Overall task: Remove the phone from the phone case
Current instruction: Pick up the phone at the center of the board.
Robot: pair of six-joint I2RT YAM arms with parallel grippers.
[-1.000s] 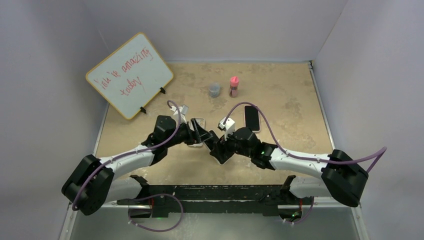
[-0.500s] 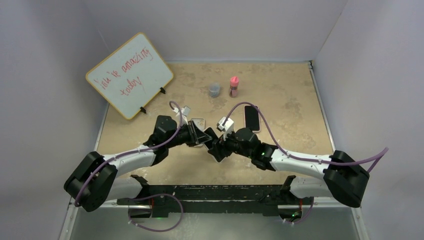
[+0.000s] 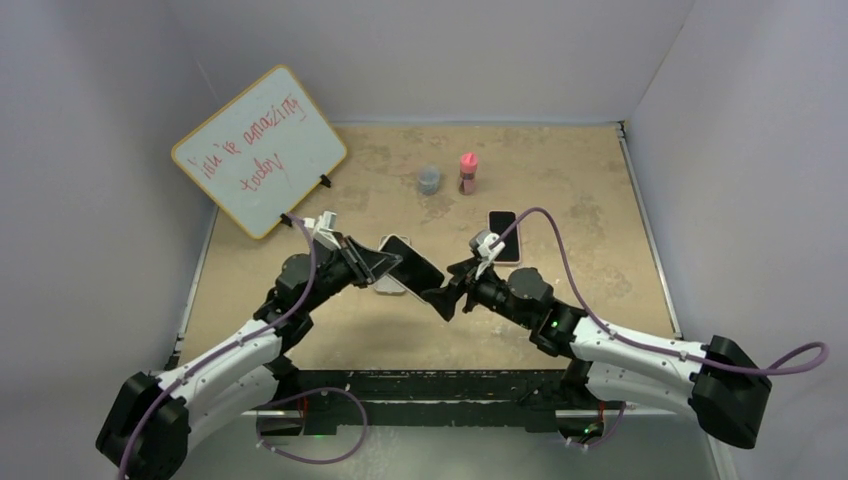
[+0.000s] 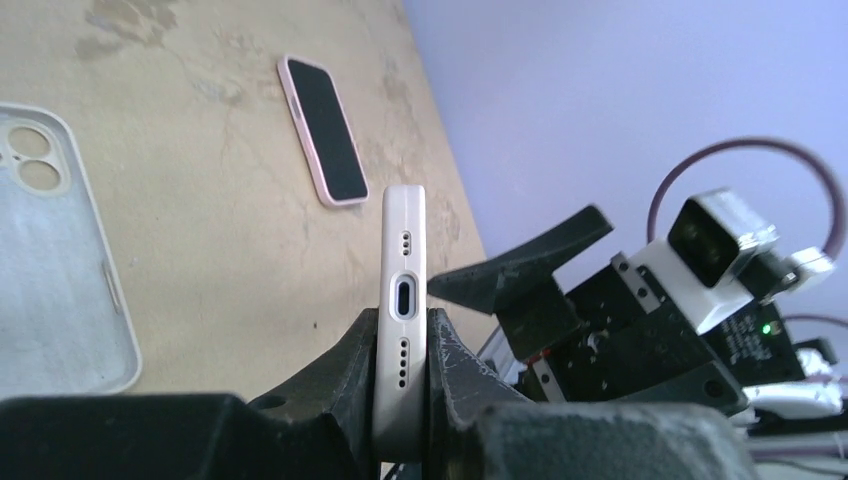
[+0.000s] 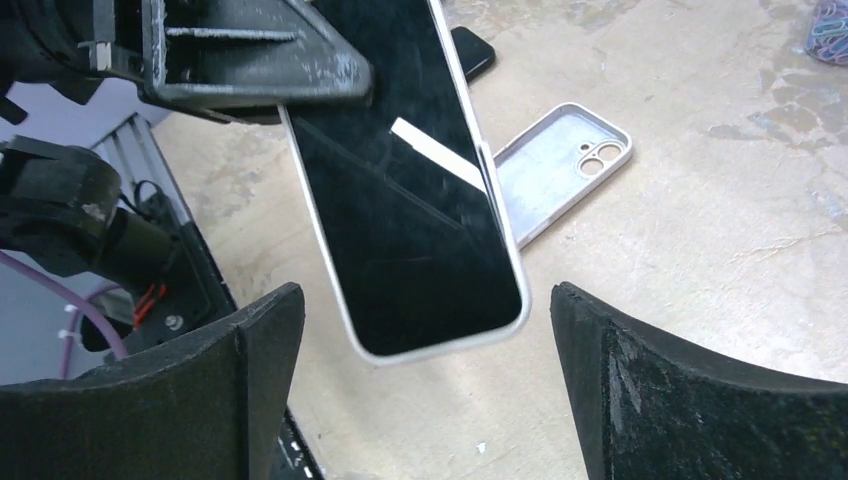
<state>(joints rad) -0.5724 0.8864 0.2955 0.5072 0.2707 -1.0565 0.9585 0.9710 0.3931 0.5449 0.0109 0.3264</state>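
White phone [image 4: 403,250] is pinched in left gripper [image 4: 402,345] (empty case [image 4: 55,270] lies on table [image 4: 230,200]); right gripper [image 5: 425,300] is spread.

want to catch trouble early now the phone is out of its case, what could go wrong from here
1. The left pincer clamps the phone only at its charging-port end, so most of it hangs free above the table; it could pivot or slip and drop.
2. The open right pincer sits close to the phone's free end; a careless move might knock it loose.
3. The empty case lies just below, so a dropped phone may hit it.
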